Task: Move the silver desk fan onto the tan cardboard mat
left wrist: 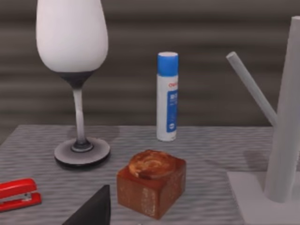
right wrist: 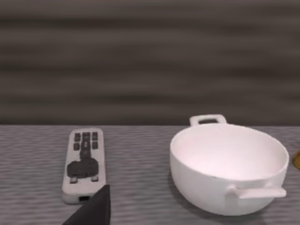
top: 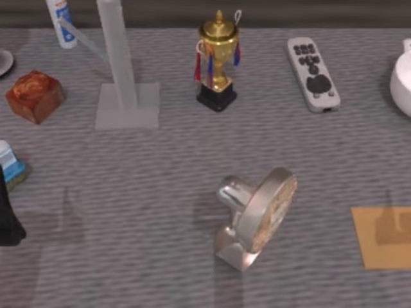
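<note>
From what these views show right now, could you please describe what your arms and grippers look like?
Very little shows. My left arm appears only as a plain black, matte mass at the top view's left edge, without visible markings or cables. Each wrist view shows one dark, pointed wedge of its own gripper: left gripper, right gripper. The right arm itself is out of the top view.

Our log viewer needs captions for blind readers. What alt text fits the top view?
A silver desk fan stands mid-table, untouched, apart from the tan cardboard mat at the right edge. Behind it are a gold trophy, a grey post and a remote.
</note>
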Controlling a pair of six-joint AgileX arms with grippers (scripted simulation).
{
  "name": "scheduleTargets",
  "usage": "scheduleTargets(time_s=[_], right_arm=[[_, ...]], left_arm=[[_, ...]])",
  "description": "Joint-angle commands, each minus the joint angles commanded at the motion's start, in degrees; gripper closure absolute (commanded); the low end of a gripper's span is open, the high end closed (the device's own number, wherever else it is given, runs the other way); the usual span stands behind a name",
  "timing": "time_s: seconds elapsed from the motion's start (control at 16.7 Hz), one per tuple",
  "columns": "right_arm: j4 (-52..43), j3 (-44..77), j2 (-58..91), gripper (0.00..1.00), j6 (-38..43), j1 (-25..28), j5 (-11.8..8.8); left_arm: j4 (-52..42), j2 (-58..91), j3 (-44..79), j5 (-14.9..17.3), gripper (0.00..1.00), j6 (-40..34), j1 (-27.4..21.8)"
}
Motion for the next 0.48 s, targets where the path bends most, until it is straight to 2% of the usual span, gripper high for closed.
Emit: scheduleTargets(time_s=[0.24, 0.48], right_arm=[[-1.7, 1.6, 1.8, 0.00, 1.5, 0.9, 0.0], [-11.5, 11.7, 12.5, 0.00, 9.9, 5.7, 0.1]], left_arm=[[0.0, 0.0, 0.0, 0.0, 0.00, 0.0, 0.0], [0.0, 0.0, 0.0, 0.0, 0.00, 0.0, 0.0]])
